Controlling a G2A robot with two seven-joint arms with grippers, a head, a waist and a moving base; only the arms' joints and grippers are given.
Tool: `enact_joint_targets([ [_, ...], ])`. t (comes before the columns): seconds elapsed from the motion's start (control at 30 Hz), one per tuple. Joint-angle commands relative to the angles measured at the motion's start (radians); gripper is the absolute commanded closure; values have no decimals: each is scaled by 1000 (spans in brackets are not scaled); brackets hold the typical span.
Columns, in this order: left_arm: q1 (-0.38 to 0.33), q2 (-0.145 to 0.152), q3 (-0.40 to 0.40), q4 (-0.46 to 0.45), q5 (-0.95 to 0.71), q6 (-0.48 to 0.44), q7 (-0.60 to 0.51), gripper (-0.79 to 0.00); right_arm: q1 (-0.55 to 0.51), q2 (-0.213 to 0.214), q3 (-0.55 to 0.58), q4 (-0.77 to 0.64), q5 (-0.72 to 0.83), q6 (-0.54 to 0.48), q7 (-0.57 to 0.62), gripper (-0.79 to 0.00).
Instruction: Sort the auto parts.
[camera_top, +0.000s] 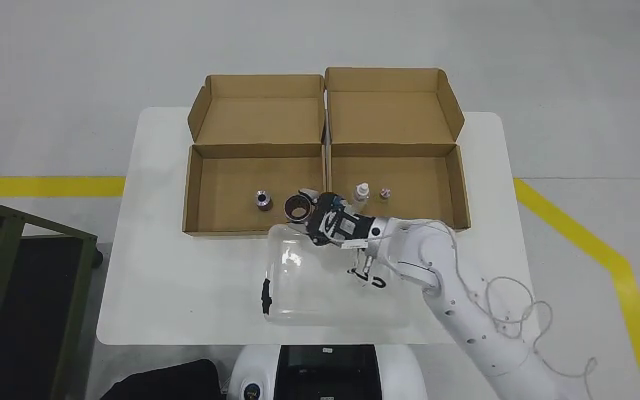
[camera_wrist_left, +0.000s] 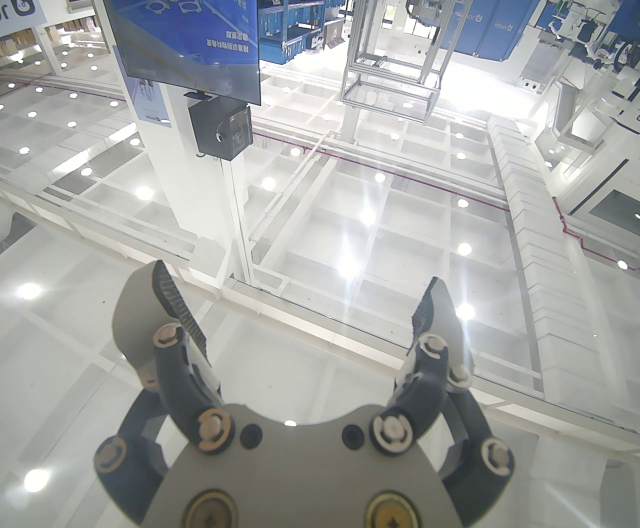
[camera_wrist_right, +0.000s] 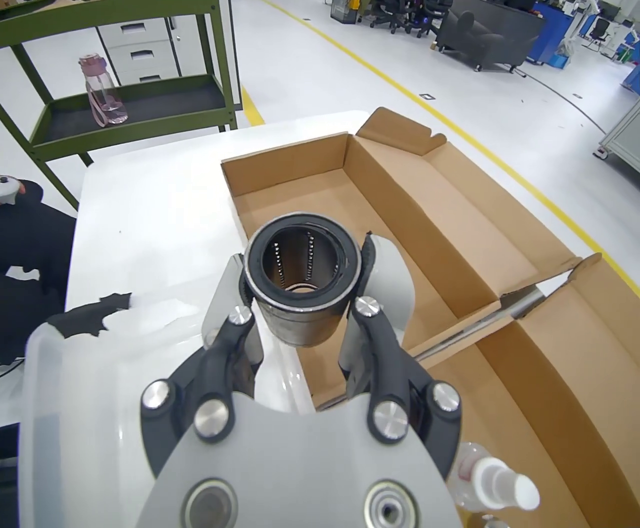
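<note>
My right gripper (camera_wrist_right: 305, 280) is shut on a dark metal linear bearing (camera_wrist_right: 301, 287), a hollow cylinder with ball rows inside. In the top view that bearing (camera_top: 298, 207) hangs over the front wall of the left cardboard box (camera_top: 200, 195), held by the right gripper (camera_top: 312, 212). A small silver part (camera_top: 262, 198) lies inside the left box. The right cardboard box (camera_top: 455, 185) holds a small white spray bottle (camera_top: 362, 190) and a tiny round part (camera_top: 382, 192). My left gripper (camera_wrist_left: 300, 305) points up at the ceiling, open and with nothing in it.
A clear plastic tub (camera_top: 290, 290) with a black latch sits on the white table (camera_top: 150, 250) in front of the boxes. Both box lids stand open at the back. A green shelf cart (camera_wrist_right: 125, 105) with a pink bottle stands off the table's left side.
</note>
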Motion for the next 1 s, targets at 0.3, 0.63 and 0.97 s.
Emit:
enact_joint_targets([
  [0.3,0,0,0,0,0,0,0,-785,147,-47,-114,206,-12,65,4,0],
  [0.63,0,0,0,0,0,0,0,-785,225,-80,-169,319,-13,89,26,0],
  [0.97,0,0,0,0,0,0,0,-785,281,-115,-217,433,1,95,36,-37],
])
